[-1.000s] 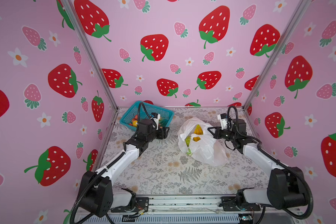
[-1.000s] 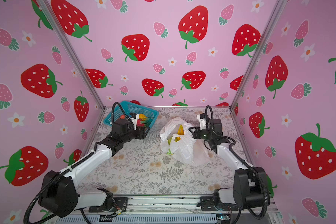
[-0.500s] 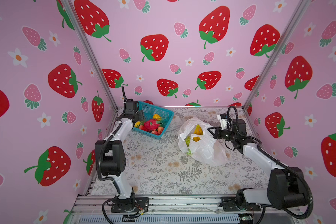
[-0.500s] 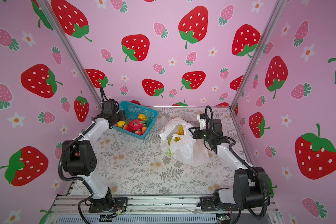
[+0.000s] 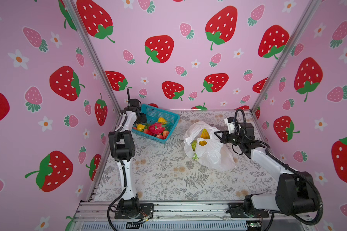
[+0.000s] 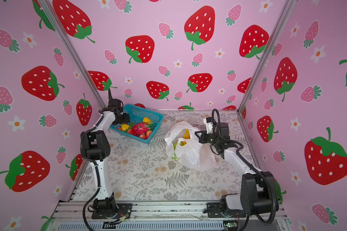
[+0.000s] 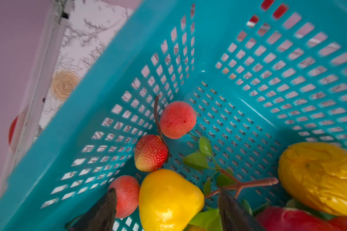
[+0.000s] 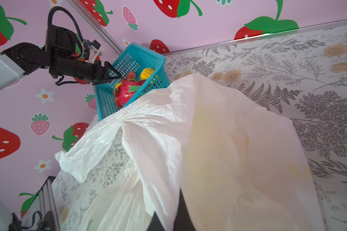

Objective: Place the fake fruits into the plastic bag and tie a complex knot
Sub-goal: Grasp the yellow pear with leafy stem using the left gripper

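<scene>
Left pincer (image 7: 166, 212) spread wide over yellow fruit (image 7: 169, 200) in teal basket (image 7: 72, 128), ready to grab; right pincer (image 8: 171, 217) clamped on plastic bag (image 8: 218, 144) rim, holding mouth open.

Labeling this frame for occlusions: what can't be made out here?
- Right gripper: right wrist view, cut off by the edge; the bag covers its tips.
- Fruit in the bag: both top views show only yellow and green bits; the film hides the rest.
- Left gripper: left wrist view, only two dark tips; edge crops the rest.
- Fruit count in the basket: too small, overlapping.
</scene>
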{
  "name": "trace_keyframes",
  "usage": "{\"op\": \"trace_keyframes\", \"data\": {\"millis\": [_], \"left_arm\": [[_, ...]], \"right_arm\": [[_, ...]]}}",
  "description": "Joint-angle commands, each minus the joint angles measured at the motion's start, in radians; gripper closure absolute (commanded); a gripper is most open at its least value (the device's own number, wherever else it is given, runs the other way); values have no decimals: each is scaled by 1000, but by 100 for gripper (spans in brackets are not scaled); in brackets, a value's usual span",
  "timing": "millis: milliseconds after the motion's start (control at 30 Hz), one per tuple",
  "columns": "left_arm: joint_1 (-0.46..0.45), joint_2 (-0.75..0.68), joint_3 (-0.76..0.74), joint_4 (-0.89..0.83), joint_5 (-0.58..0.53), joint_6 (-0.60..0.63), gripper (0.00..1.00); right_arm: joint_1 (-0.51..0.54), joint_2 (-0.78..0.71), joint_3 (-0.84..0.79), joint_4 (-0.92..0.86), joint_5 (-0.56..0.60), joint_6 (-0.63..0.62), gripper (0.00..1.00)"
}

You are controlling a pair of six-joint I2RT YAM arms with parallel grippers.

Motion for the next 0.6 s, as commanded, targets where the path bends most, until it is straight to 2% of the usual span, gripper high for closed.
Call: {"op": "trace_keyframes", "data": {"millis": [0, 233, 567], "left_arm": [[2, 35, 68, -106, 22, 17, 21], [2, 62, 47, -110, 49, 17, 28], [1, 126, 97, -138, 82, 18, 26]], "right_arm": [[-3, 12, 11, 13, -10, -19, 100], [-4, 17, 9, 15, -8, -21, 100], [-4, 14, 1, 15, -5, -21, 100]]}}
